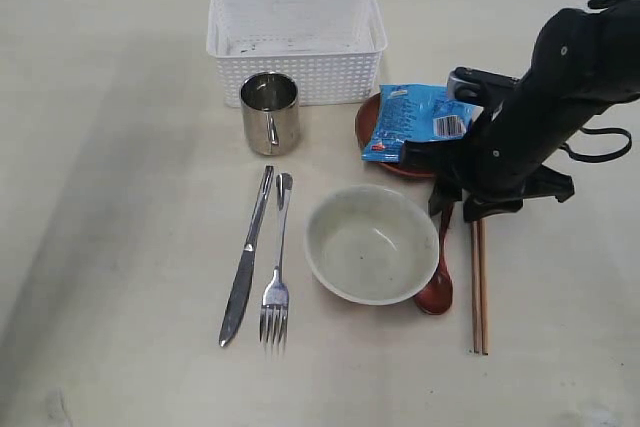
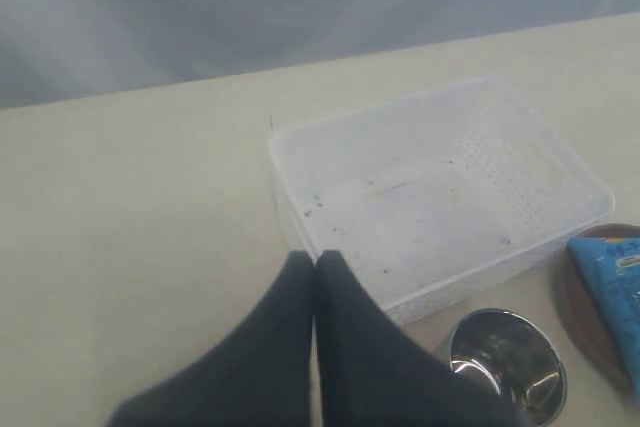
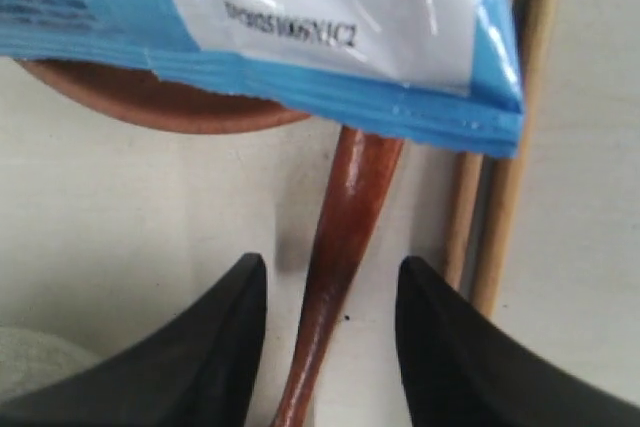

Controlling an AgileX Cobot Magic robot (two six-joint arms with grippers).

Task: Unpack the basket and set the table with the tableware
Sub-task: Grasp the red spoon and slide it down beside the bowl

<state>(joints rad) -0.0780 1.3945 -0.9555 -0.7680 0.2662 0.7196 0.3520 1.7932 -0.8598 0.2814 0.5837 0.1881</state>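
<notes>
Right gripper (image 3: 330,267) spread astride red-brown glossy spoon (image 3: 358,172); left gripper (image 2: 316,265) pressed together near white perforated plastic basket (image 2: 440,112).

The blue snack bag (image 3: 90,17) bears a white label (image 3: 320,22) with a printed code, too blurred to read surely

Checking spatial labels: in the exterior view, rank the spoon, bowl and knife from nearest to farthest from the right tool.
1. The spoon, its handle between the right tool's open fingers.
2. The bowl, just left of the spoon.
3. The knife, far left, beyond the fork.
</notes>
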